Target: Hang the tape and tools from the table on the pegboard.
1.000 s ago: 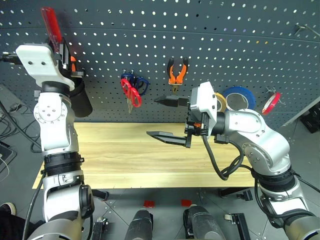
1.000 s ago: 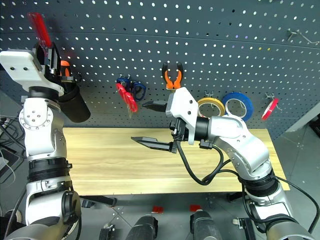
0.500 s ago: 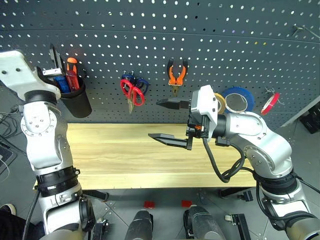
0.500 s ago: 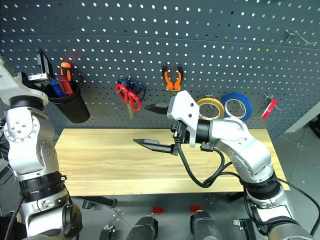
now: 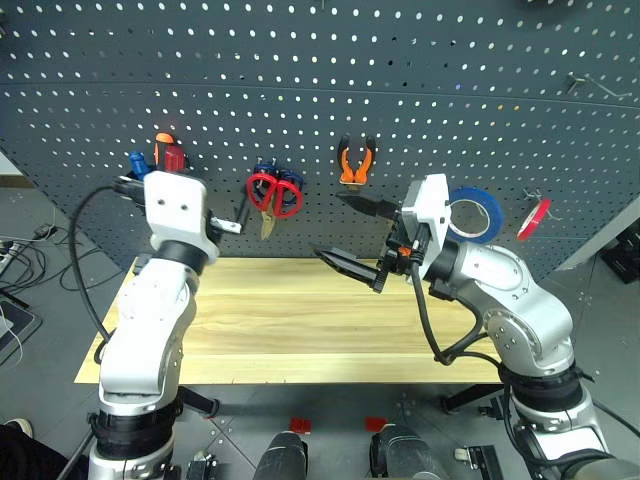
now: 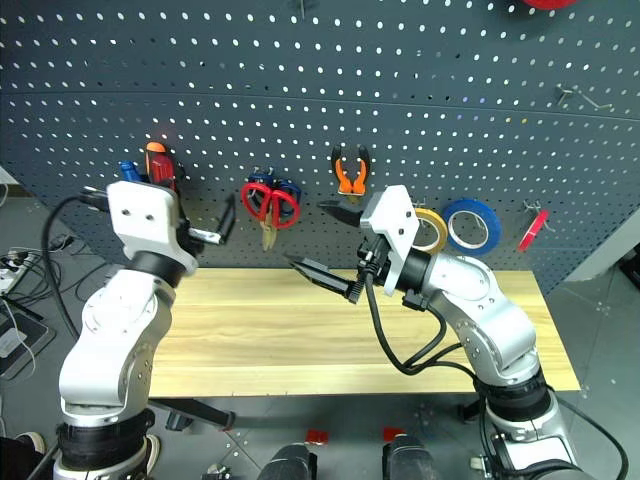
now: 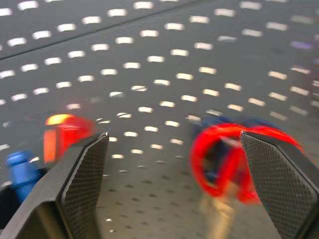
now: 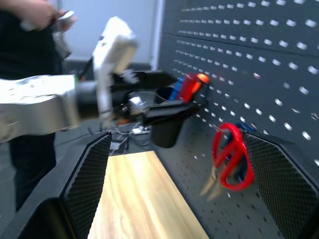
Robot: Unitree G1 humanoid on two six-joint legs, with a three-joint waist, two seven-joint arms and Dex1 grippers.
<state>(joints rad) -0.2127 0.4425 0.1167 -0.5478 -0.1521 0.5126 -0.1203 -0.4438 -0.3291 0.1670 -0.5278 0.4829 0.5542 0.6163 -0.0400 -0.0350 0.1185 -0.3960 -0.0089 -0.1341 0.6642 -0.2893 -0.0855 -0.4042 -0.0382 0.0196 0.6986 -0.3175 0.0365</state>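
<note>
The pegboard (image 5: 330,90) carries the red-handled scissors (image 5: 275,192), the orange-and-black pliers (image 5: 357,162) and, far right, the thin red tape (image 5: 535,215). The red-handled screwdriver (image 5: 173,157) stands in a black cup (image 8: 167,119) on the board, mostly hidden behind my left hand. My left gripper (image 5: 236,215) is open and empty, between the cup and the scissors and pointing at the board. Above the table (image 5: 280,330), my right gripper (image 5: 328,225) is open and empty below the pliers.
A blue tape roll (image 5: 478,210) and a yellow roll (image 6: 432,228) hang behind my right hand. Blue-handled scissors hang behind the red ones. An orange and a blue screwdriver share the cup. A person in dark clothes (image 8: 25,50) stands beyond my left arm.
My left gripper opened, left the red screwdriver in the cup, then dropped down and right toward the scissors. The right arm moved only slightly. The camera view has shifted.
</note>
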